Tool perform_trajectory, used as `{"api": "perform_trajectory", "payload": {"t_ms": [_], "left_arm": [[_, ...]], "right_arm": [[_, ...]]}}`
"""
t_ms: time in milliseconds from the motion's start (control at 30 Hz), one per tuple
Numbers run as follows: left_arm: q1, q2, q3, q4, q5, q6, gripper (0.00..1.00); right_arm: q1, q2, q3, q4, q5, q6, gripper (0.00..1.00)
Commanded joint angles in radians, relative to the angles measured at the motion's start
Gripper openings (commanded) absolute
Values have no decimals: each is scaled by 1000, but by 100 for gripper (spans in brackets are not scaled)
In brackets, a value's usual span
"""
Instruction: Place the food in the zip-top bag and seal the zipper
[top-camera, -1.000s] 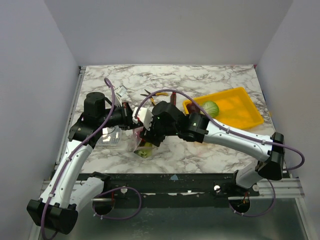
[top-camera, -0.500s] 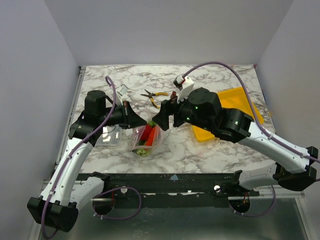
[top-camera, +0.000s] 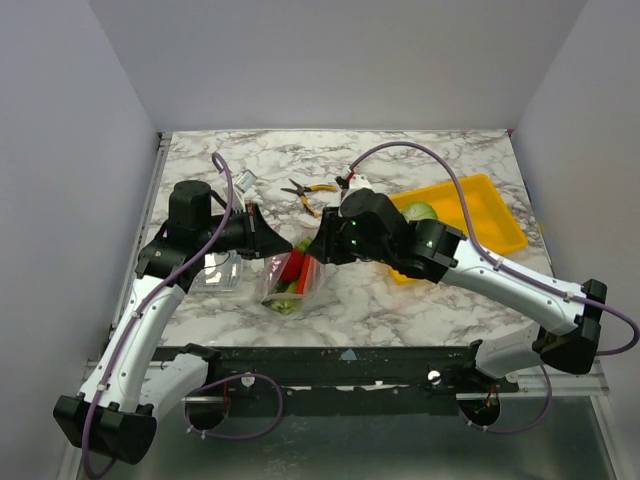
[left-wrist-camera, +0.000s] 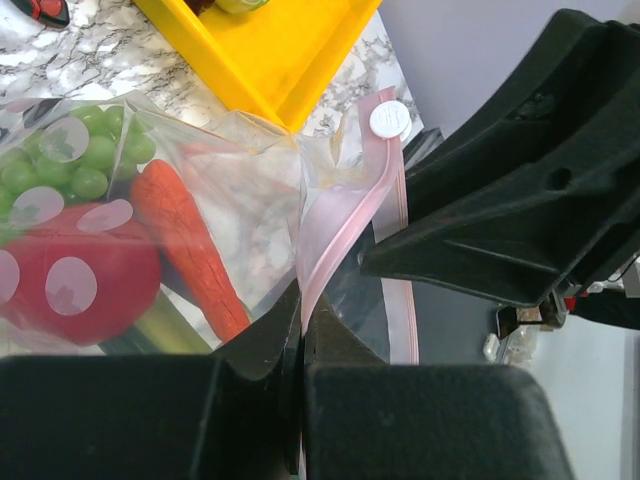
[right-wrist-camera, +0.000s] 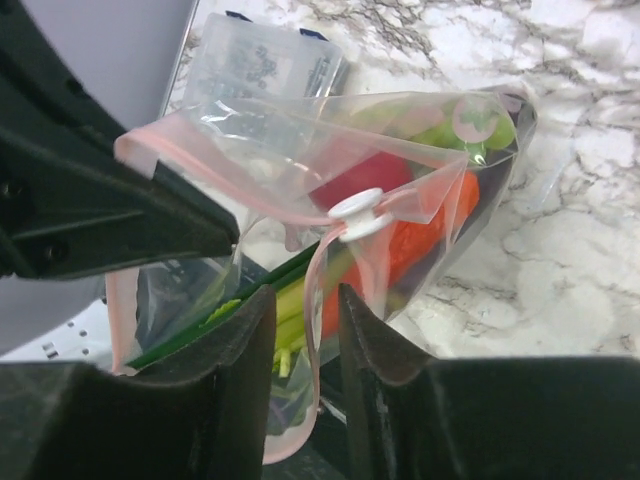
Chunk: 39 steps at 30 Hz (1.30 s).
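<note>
The zip-top bag (top-camera: 290, 280) lies at the table's front centre, holding red, orange and green toy food (left-wrist-camera: 190, 250). My left gripper (top-camera: 272, 243) is shut on the bag's pink zipper strip (left-wrist-camera: 350, 215), pinching it between the jaws (left-wrist-camera: 300, 300). My right gripper (top-camera: 318, 247) is at the mouth's other side. Its jaws (right-wrist-camera: 305, 300) stand slightly apart, with the strip hanging between them below the white slider (right-wrist-camera: 357, 208). A leafy green cabbage (top-camera: 422, 212) sits in the yellow tray (top-camera: 480, 215).
A rigid clear box (top-camera: 218, 270) sits left of the bag, under the left arm. Yellow-handled pliers (top-camera: 310, 190) lie behind the grippers. A small clear item (top-camera: 245, 182) lies at the back left. The tray is at the right.
The right gripper lifted up and back from the bag, then came down again to the bag's mouth. The left gripper kept its hold on the strip.
</note>
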Motion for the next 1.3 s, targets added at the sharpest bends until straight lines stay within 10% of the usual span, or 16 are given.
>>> {"api": "perform_trajectory", "payload": {"t_ms": [0,100,267,600,767,967,1100,1267], "left_arm": [[1,-14,46,-38,-34,51,0],[0,-5,60,-53,-59,73,0],[-3,22,111,-68,-115,144,0],[-111,-16,111,91,-244,328,71],[-213,-90,11,183,-420,414,86],[-284,-83,-17,184,-618,481,80],[-283,-71,0,165,-706,468,44],[-282,-59,31,113,-703,473,9]], "right_arm": [[5,25,9,33,57,96,24],[4,41,2,58,104,204,0],[4,57,46,13,237,440,0],[3,179,195,71,413,595,0],[3,185,198,107,434,635,0],[3,167,179,150,411,660,0],[1,164,169,152,386,647,1],[-18,74,63,234,391,422,29]]}}
